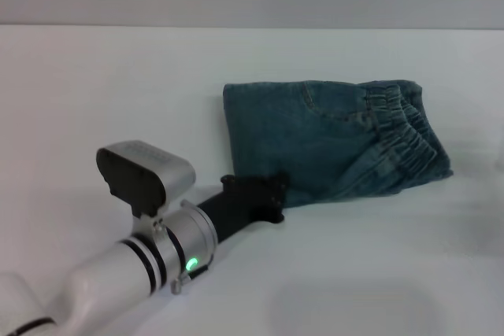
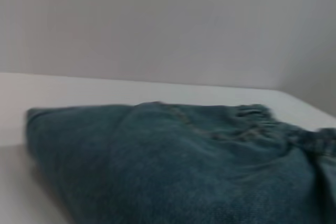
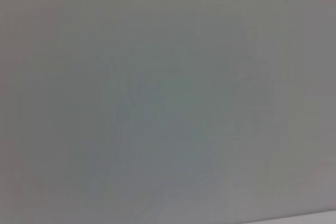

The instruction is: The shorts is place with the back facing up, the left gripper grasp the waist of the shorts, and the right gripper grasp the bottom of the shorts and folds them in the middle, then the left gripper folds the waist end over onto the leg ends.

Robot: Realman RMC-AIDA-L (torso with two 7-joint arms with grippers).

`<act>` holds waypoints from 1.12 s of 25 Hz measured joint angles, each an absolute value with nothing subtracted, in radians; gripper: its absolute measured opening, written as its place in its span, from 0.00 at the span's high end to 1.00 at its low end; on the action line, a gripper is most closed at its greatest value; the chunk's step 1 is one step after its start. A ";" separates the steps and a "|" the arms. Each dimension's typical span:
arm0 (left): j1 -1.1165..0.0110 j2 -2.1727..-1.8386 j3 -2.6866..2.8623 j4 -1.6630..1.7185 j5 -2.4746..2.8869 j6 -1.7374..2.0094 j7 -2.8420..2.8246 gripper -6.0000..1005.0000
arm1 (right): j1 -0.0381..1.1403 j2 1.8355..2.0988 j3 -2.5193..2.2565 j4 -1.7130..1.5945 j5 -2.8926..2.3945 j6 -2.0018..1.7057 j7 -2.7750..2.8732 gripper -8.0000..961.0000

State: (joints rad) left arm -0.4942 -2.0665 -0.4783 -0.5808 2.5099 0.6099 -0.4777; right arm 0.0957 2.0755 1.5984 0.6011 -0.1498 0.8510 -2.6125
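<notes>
- On the white table (image 1: 94, 100), the shorts (image 1: 331, 143) are lying as a compact folded bundle, right of centre in the head view, with the waist (image 1: 405, 127) resting on top at the bundle's right side.
- Both folds are looking finished, judging by the gathered band now sitting over the far end of the stack.
- At the bundle's near left corner, the left gripper (image 1: 256, 198) is hovering low, its black tip touching or just beside the denim edge; I cannot tell whether its fingers are open or closed.
- The left wrist view is showing the folded denim close up, filling the lower part of the picture.
- The right gripper is appearing in no view; its wrist camera is showing only a blank pale surface.
- Risk ahead: if the left gripper is catching a layer as it pulls away, it may be dragging the corner and undoing the fold.
- A sideways sweep this low could also be nudging the whole bundle across the table.
</notes>
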 joint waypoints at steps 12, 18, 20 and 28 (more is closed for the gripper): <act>-0.613 -2.069 -0.528 -0.443 2.511 0.617 -0.516 0.97 | 0.085 2.077 1.598 0.603 -0.147 0.852 -2.608 0.99; -0.475 -2.067 -0.603 -0.518 2.513 0.863 -0.327 0.96 | 0.072 2.079 1.579 0.594 -0.166 0.902 -2.652 0.99; -0.409 -2.074 -0.679 -0.550 2.509 0.907 -0.186 0.96 | 0.066 2.083 1.576 0.575 -0.158 0.948 -2.718 0.99; -0.326 -2.072 -0.849 -0.541 2.474 1.006 0.092 0.94 | 0.087 2.085 1.585 0.384 -0.001 1.213 -2.885 0.93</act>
State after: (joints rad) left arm -0.3263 -2.0722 -0.8491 -0.5412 2.4740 1.0058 0.0917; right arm 0.0872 2.0855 1.5845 0.3844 -0.0007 1.2126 -2.8850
